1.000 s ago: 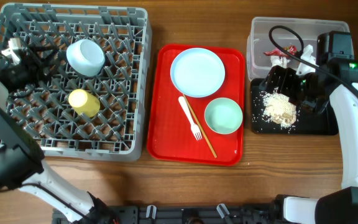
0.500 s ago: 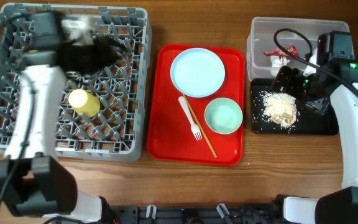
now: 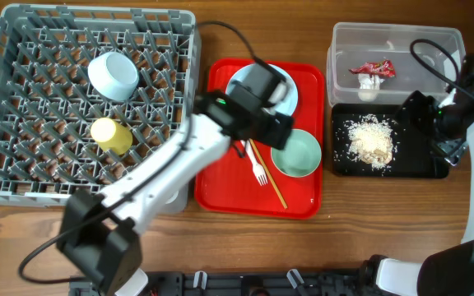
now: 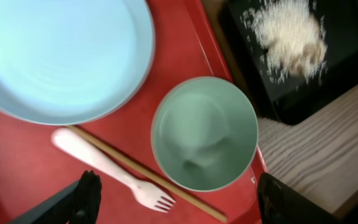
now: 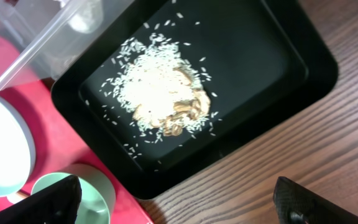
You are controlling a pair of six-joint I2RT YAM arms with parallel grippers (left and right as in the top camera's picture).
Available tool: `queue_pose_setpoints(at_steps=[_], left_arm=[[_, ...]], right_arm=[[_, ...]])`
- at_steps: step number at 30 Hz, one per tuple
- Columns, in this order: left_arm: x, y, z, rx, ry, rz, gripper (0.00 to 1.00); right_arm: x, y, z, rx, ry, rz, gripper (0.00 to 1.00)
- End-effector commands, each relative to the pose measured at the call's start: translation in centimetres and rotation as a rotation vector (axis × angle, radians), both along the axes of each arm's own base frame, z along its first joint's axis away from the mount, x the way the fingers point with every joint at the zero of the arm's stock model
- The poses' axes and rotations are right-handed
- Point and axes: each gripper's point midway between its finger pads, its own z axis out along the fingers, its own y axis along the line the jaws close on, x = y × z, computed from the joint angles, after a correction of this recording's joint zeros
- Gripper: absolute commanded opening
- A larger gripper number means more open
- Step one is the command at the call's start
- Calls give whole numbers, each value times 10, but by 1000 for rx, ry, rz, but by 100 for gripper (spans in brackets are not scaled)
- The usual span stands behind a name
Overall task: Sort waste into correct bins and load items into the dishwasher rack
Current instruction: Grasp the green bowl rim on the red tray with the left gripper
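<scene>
The grey dishwasher rack (image 3: 23, 177) holds the pale blue bowl (image 3: 112, 74) and the yellow cup (image 3: 110, 134). My left gripper (image 3: 276, 127) hangs open and empty over the red tray, above the pale green bowl (image 4: 204, 134). Next to the bowl lie the pale blue plate (image 4: 61, 56), the white fork (image 4: 114, 177) and the chopsticks (image 4: 166, 190). The red-and-white wrapper (image 3: 372, 71) lies in the clear tub (image 3: 393, 37). The beige food scraps (image 5: 166, 99) lie in the black tray (image 5: 278, 56). My right gripper (image 3: 425, 119) is open and empty above that tray's right part.
The red serving tray (image 3: 220, 181) sits between the rack and the two bins. Bare wooden table (image 5: 303, 155) runs along the front and to the right of the black tray. My left arm (image 3: 163, 177) crosses the rack's front right corner.
My left arm swung from the rack's far left across to the red tray. My right gripper drew back to the right, off the scraps.
</scene>
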Motion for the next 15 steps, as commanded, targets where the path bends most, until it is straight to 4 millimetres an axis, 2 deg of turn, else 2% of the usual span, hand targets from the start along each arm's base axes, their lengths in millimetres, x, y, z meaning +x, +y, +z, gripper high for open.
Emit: queue_pose_setpoints(at_steps=[1, 8, 12, 14, 15], left_arm=[[-18, -36, -34, 102, -58, -162, 81], [-51, -70, -91, 196, -29, -289, 83], [-63, -73, -119, 252, 4, -317, 82], [-61, -69, -129, 293, -7, -310, 77], [-57, -65, -134, 322, -18, -300, 71]], right_arm=[[0, -7, 12, 16, -39, -48, 100], [0, -5, 12, 34, -41, -48, 100], [0, -5, 12, 34, -40, -48, 100], [-1, -5, 12, 35, -38, -48, 100], [-1, -5, 12, 35, -37, -48, 100]])
